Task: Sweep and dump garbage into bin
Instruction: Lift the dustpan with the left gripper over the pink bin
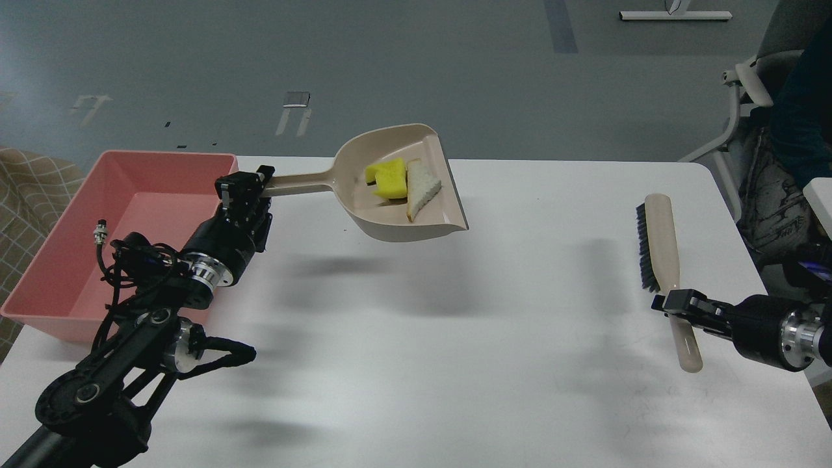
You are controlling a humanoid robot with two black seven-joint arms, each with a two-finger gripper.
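Observation:
My left gripper [250, 185] is shut on the handle of the beige dustpan [383, 221] and holds it raised above the table, just right of the pink bin [52, 247]. In the pan lie the yellow foam chunk [388, 180] and the white bread slice [420, 188]. My right gripper [676, 304] is shut on the handle of the beige brush [660, 253] with black bristles, at the table's right side, far from the dustpan. The bin holds no garbage that I can see.
The white table [487, 338] carries the bin at its left end. A chair and dark clothing [773, 188] stand beyond the right edge. A checked cloth [26, 188] lies left of the bin.

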